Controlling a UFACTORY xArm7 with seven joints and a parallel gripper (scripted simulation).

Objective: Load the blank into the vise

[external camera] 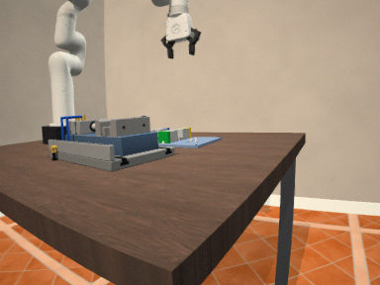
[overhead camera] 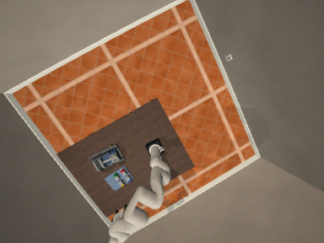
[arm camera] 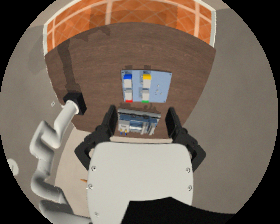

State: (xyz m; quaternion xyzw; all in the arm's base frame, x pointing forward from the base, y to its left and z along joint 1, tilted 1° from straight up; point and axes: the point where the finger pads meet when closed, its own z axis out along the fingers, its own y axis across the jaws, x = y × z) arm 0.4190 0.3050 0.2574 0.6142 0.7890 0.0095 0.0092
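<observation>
The blank with the yellow end (overhead camera: 121, 184) (arm camera: 148, 83) lies on the light blue infeed plate (overhead camera: 110, 182) (external camera: 204, 142) (arm camera: 161, 85), among other blanks with blue, red and green ends. The milling vise (overhead camera: 107, 156) (external camera: 110, 138) (arm camera: 139, 122) stands next to the plate, and I see no blank between its jaws. My gripper (overhead camera: 154, 148) (external camera: 180, 47) (arm camera: 142, 112) is open and empty. It hangs high above the table, well off to the side of the vise and the plate.
The dark wooden table (overhead camera: 139, 126) (external camera: 198, 188) carries the vise on its raised grey plate (external camera: 94, 161). Blue hoses (external camera: 69, 121) rise at the vise's far end. The arm's white links (external camera: 61, 69) stand behind the vise.
</observation>
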